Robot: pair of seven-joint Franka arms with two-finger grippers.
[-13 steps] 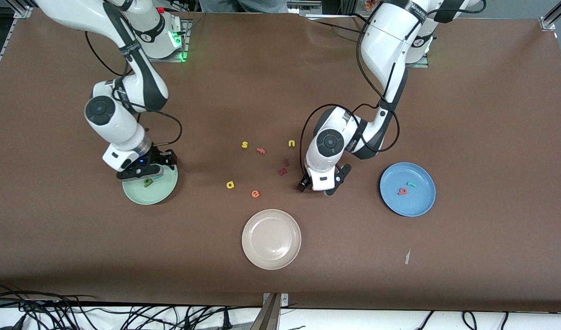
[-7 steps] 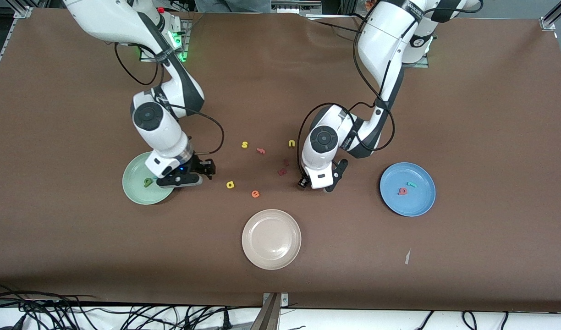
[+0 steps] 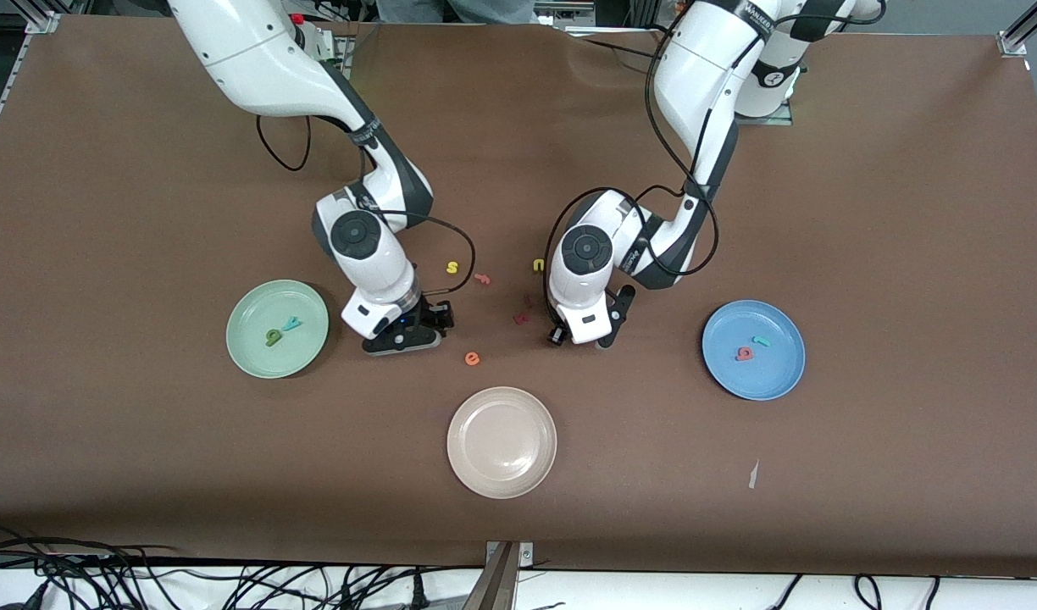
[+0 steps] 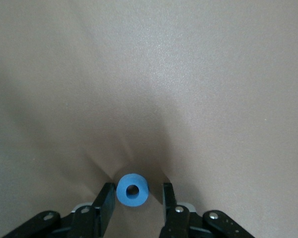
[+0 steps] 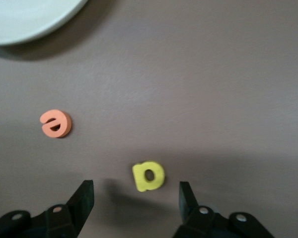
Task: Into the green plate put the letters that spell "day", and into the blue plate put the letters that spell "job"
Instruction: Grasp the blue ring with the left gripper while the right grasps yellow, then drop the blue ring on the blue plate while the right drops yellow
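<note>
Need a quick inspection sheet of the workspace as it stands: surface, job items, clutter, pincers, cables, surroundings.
Surface: brown table; one small pale scrap.
Job's things: green plate holds olive letter and teal y; blue plate holds red b and teal j; yellow d and blue o on the table.
Clutter: beige plate, orange e, yellow s, yellow u, pink f, dark red letters.
Pincers: left pincer open, straddling the blue o; right pincer open, over the yellow d.
Cables: loops on both arms; cable tangle below the table edge.
Surroundings: person behind the far table edge; metal frame rails.
</note>
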